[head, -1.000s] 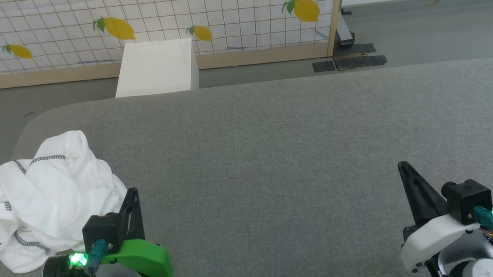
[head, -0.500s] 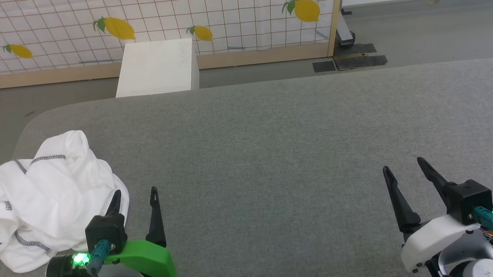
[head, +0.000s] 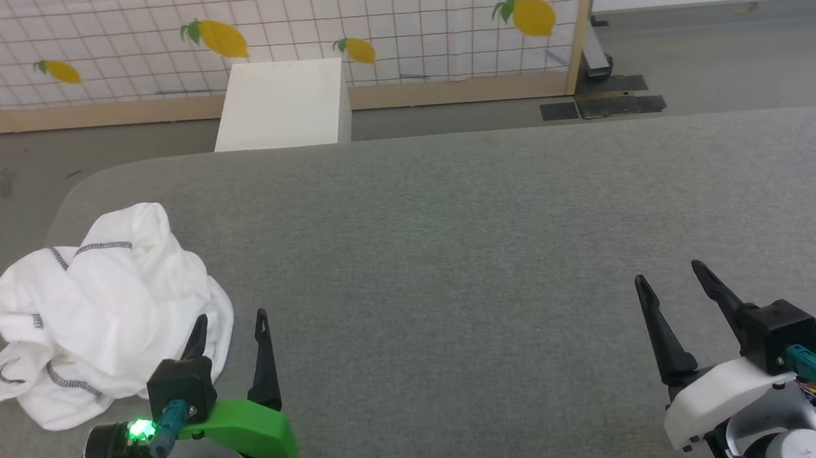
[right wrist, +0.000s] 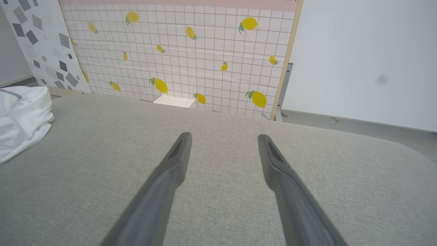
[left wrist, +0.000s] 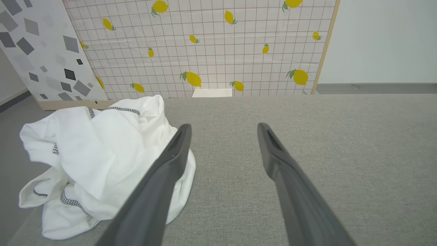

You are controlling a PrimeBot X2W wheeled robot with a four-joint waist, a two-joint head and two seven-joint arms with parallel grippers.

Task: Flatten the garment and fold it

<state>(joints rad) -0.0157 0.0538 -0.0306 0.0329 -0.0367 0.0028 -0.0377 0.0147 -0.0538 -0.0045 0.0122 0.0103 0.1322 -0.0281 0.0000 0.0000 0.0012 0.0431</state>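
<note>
Both jaws sprang apart, empty: garment (head: 104, 304) sits crumpled just left of L gripper (head: 231, 317), R gripper (head: 668, 272) well apart.

White T-shirt (head: 105, 311) with dark zigzag-stitched hems, crumpled in a loose heap. Lies near the left end of the grey cushioned table (head: 452, 240), unfolded.

no readable text, labels or numbers
</note>
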